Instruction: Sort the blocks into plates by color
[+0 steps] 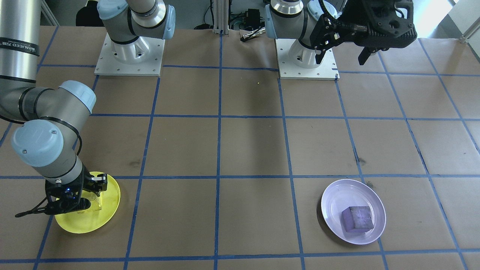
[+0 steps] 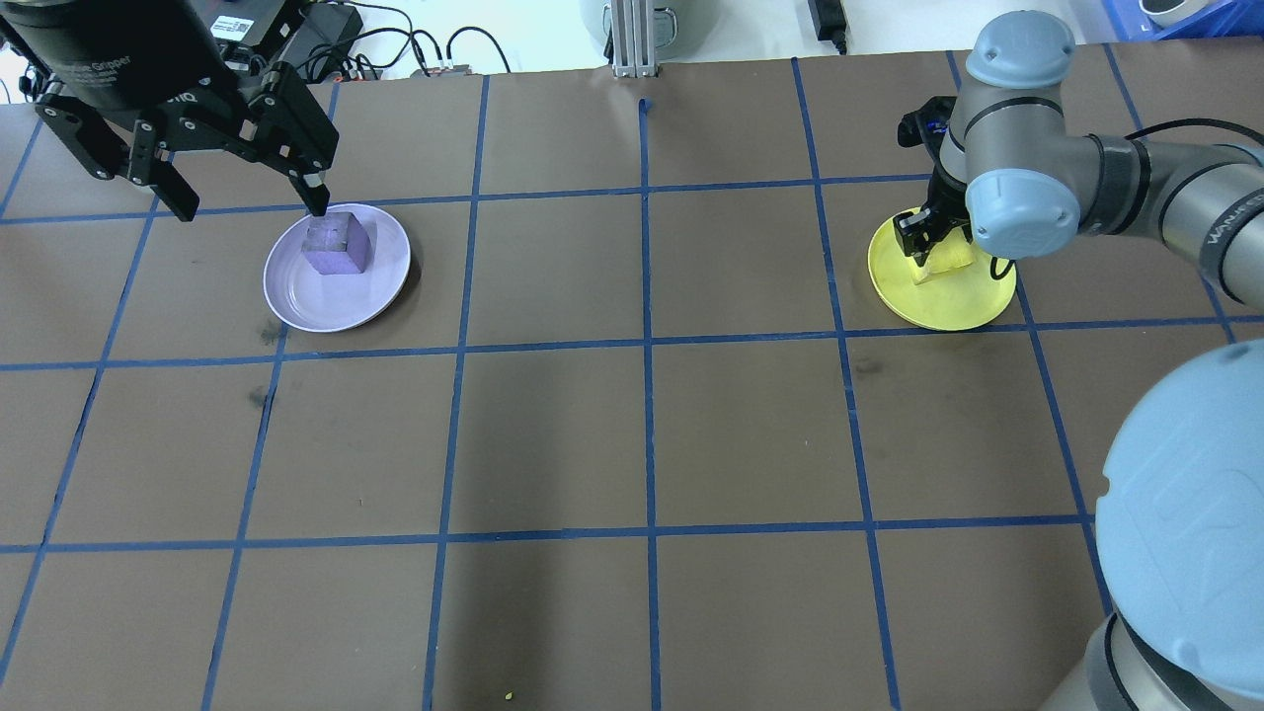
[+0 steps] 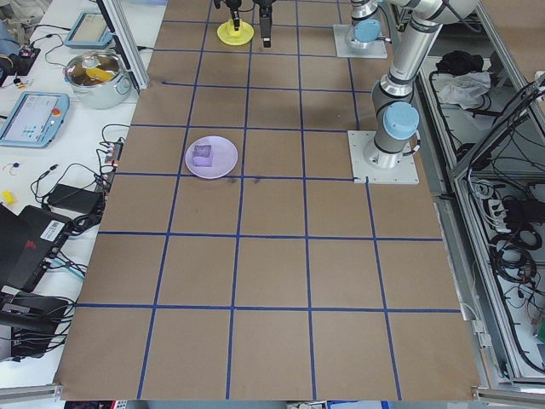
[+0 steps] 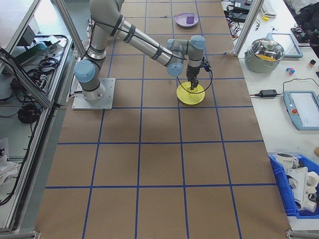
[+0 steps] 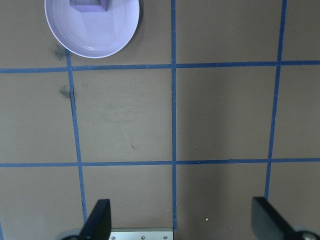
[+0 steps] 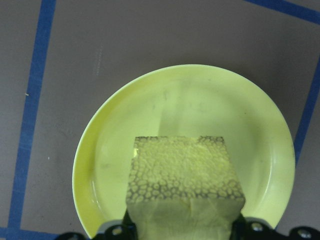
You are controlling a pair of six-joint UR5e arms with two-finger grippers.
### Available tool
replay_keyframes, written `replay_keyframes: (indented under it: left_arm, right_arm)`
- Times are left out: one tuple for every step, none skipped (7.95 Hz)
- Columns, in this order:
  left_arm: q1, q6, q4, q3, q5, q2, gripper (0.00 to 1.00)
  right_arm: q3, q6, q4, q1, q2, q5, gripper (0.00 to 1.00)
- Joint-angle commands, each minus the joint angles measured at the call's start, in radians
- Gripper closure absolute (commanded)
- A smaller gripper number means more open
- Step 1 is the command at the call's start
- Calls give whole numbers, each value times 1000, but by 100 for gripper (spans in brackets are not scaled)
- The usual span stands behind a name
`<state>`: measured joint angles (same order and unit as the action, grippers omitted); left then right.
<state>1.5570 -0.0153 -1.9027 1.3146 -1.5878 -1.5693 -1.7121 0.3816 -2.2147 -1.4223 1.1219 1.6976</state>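
Yellow block (image 6: 184, 177) upright in right claw (image 2: 928, 245) over yellow plate (image 6: 260, 130).

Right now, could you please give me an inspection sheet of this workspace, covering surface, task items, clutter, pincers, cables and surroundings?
Surface: brown paper-covered table with a blue tape grid; a few dark smudges.
Job's things: purple block resting in the lavender plate; yellow block held over the yellow plate, whether it touches the plate cannot be told.
Clutter: nothing seen on the grid beyond tiny specks.
Grippers: left pincer open, raised, empty; right pincer shut on the yellow block.
Cables: bundles off the table's edges; one black cable runs along the right wrist.
Surroundings: steel pot, tablets, a blue bin on side benches.
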Motion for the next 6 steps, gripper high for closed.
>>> replay_keyframes:
  left_arm:
    - [0,0,7,0,0,-1,0]
    - [0,-6,17,0,-10,-8,0]
    - [0,-5,17,0,-3,-2,0]
    - [0,-2,19,2,2,-2,0]
    - [0,-2,31,2,0,-8,0]
    - [-2,-9,34,5,-12,17,0]
  right_arm:
    - [14,-1,12,0,57,13,0]
    - [14,-1,26,0,108,11,0]
    - [14,-3,67,0,160,7,0]
    - [14,-7,117,-1,224,1,0]
    - [2,-29,186,-4,293,-4,0]
    - [0,-118,285,-9,349,-22,0]
